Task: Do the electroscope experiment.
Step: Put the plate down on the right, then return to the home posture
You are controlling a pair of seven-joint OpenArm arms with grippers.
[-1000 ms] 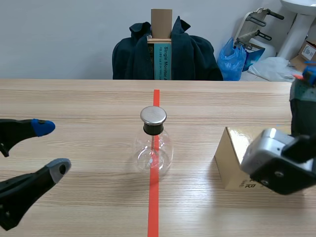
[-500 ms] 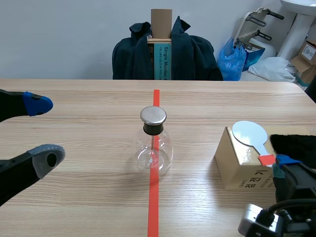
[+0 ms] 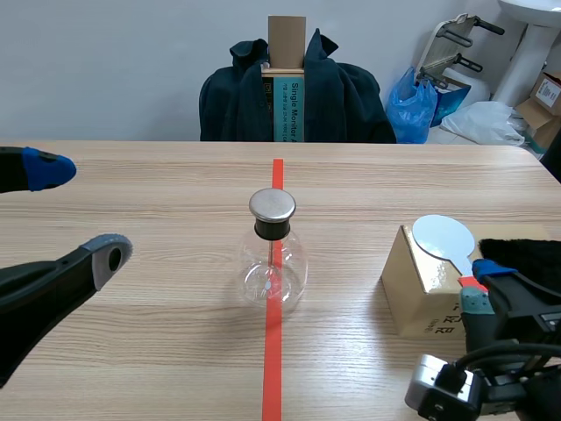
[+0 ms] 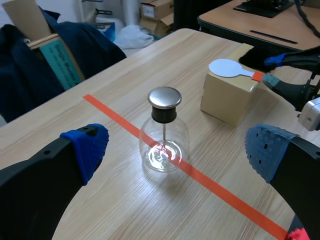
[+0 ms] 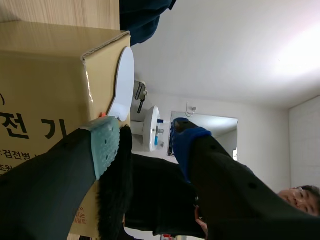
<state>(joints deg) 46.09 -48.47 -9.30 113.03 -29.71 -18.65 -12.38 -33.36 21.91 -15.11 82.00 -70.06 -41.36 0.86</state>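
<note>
The electroscope, a clear glass flask point(image 3: 273, 263) with a metal cap point(image 3: 273, 204), stands on the red tape line at mid-table. In the left wrist view the flask point(image 4: 164, 142) is ahead of my left gripper point(image 4: 176, 150), which is wide open. That left gripper point(image 3: 77, 210) hangs at the table's left. A cardboard box point(image 3: 421, 289) at the right carries a white disc paddle point(image 3: 443, 237) and a black fur cloth point(image 3: 526, 254). My right gripper point(image 3: 484, 285) is open at the paddle's red handle. In the right wrist view the disc point(image 5: 125, 80) and the fur point(image 5: 117, 195) lie by the grey-green pad point(image 5: 105, 145).
A chair draped with a dark jacket point(image 3: 294, 96) stands behind the far table edge. A blue bag point(image 3: 412, 110) and boxes sit on the floor at the back right. A person shows at the edge of the right wrist view.
My right arm has come down from above the box to the front right, its gripper now at the paddle's handle. The left gripper's fingers have stayed wide open.
</note>
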